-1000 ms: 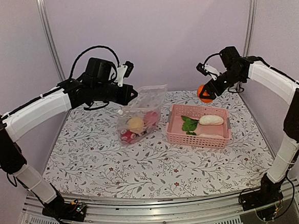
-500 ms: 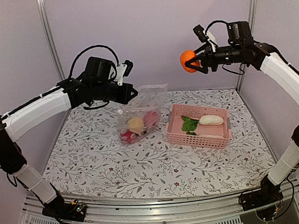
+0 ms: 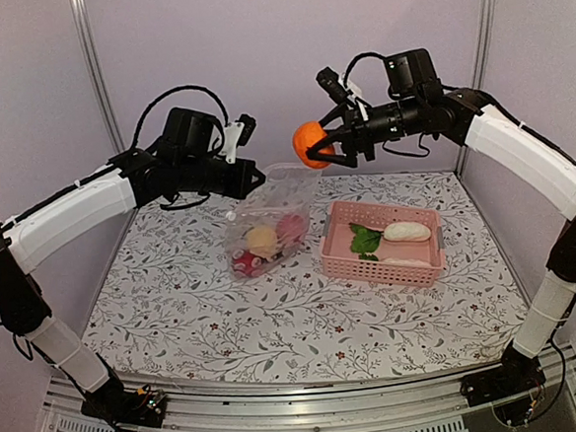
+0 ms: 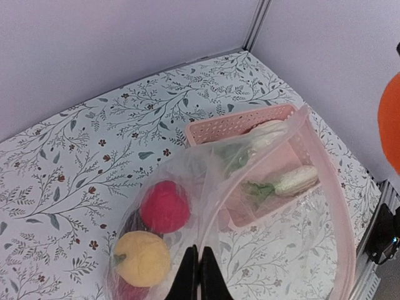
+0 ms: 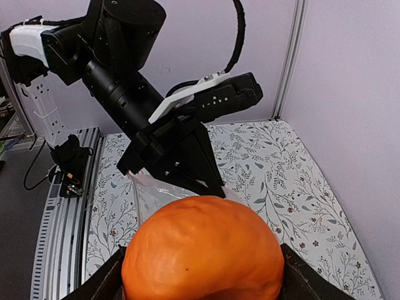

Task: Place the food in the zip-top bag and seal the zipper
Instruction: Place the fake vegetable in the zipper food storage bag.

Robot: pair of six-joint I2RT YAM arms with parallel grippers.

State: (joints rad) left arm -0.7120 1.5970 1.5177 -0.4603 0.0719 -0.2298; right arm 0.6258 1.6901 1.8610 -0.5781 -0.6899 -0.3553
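Observation:
My left gripper [image 3: 258, 181] [image 4: 199, 265] is shut on the mouth edge of the clear zip-top bag [image 3: 274, 213] and holds it up off the table. Its pinkish zipper [image 4: 345, 231] curves round the open mouth. Inside lie a yellow fruit [image 4: 142, 257], a red ball [image 4: 164, 206] and a dark piece beneath them. My right gripper [image 3: 325, 146] [image 5: 203, 275] is shut on an orange fruit [image 3: 311, 143] [image 5: 203, 247], in the air just above and to the right of the bag's mouth.
A pink perforated basket [image 3: 379, 266] stands right of the bag. It holds a green leafy piece [image 3: 365, 239] and two white oblongs [image 3: 406, 231]. Purple walls and metal posts close in the back and both sides of the floral tablecloth.
My right arm has swung left and up with the orange fruit, from beyond the basket's far corner to above the bag's mouth. The left arm and bag have stayed put.

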